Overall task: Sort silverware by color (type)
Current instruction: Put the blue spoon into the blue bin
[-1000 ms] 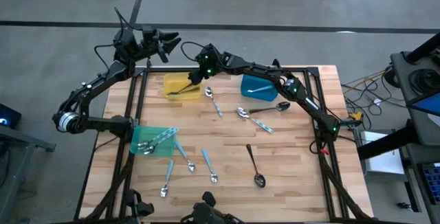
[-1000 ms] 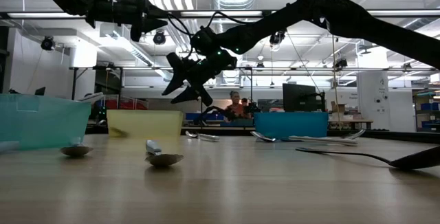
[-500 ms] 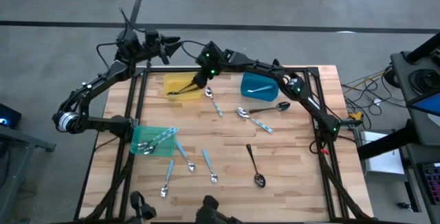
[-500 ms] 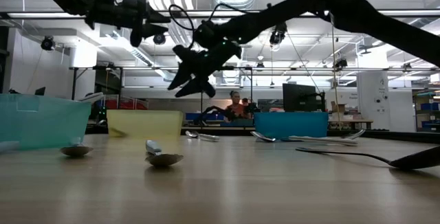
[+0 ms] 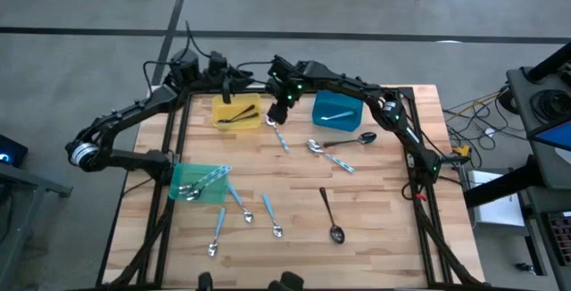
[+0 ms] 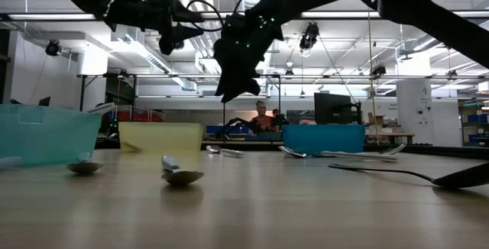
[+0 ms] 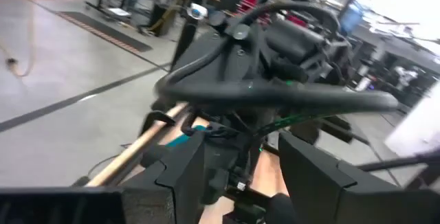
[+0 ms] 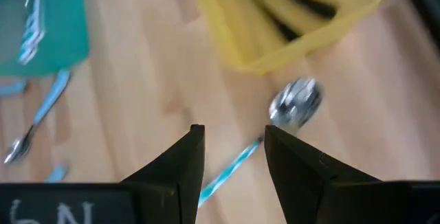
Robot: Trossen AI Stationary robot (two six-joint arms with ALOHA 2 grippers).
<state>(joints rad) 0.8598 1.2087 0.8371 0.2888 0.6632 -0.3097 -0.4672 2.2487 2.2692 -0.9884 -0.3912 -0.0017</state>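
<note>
The silverware lies scattered on the wooden table [image 5: 384,202]. My right gripper [image 5: 277,112] hangs open and empty just right of the yellow bin [image 5: 236,111], which holds dark utensils. Right under it lies a blue-handled spoon [image 8: 289,104], which shows between its fingers in the right wrist view. My left gripper [image 5: 230,75] hovers open and level over the yellow bin's far edge, holding nothing. A blue-handled spoon lies in the blue bin [image 5: 337,110], and silver spoons lie in the green bin [image 5: 198,184].
Two more spoons [image 5: 330,155] and a dark spoon [image 5: 350,138] lie right of centre. Another dark spoon [image 5: 331,216] and several blue-handled ones [image 5: 272,215] lie toward the near edge. The two arms stand close together over the far edge [image 6: 206,27].
My right gripper has risen from over the yellow bin and gone toward the table's right, tipping its fingers more downward until it hangs over the blue-handled spoon. My left gripper has swung along the far edge toward the right arm.
</note>
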